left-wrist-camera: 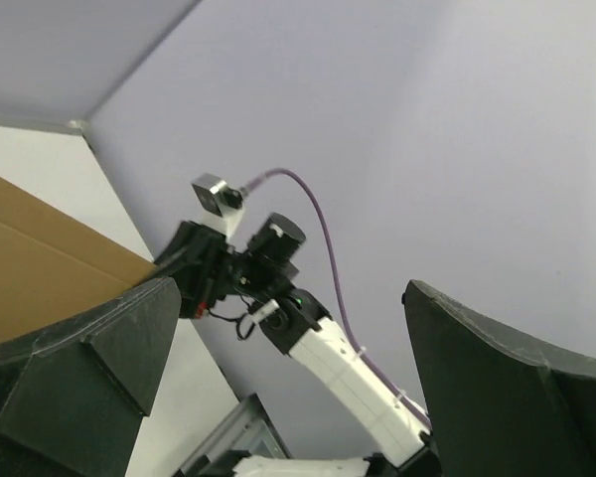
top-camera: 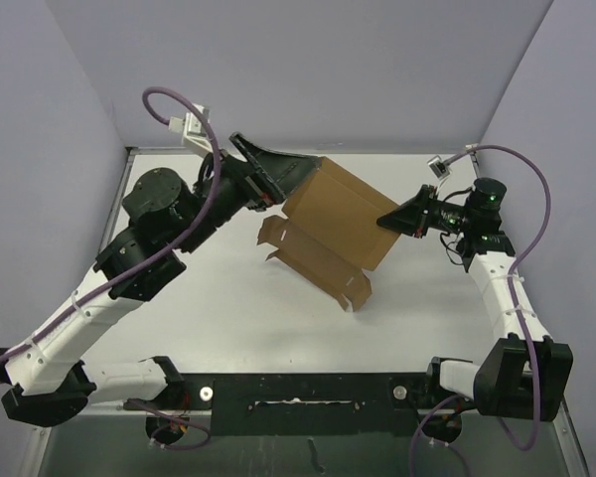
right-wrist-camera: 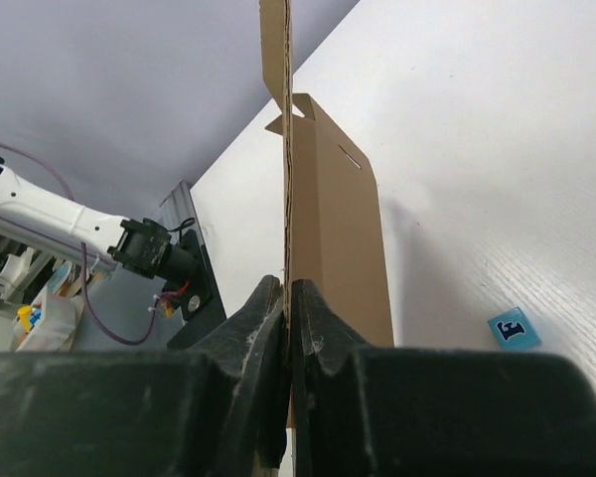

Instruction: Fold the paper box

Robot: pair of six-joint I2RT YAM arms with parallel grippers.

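Note:
The paper box (top-camera: 330,224) is a brown cardboard sheet with flaps, held tilted above the table's middle. My right gripper (top-camera: 385,220) is shut on its right edge; in the right wrist view the two fingers (right-wrist-camera: 290,298) pinch the thin cardboard (right-wrist-camera: 333,229) edge-on. My left gripper (top-camera: 296,169) stands wide open at the sheet's upper left corner. In the left wrist view its dark fingers (left-wrist-camera: 89,358) frame empty air, with the cardboard (left-wrist-camera: 30,263) at the left beside one finger.
A tiny blue cube (right-wrist-camera: 514,329) lies on the white table (top-camera: 228,318) to the right of the sheet in the right wrist view. Purple-grey walls close in on the table's back and sides. The right arm (left-wrist-camera: 328,358) shows across from the left wrist camera.

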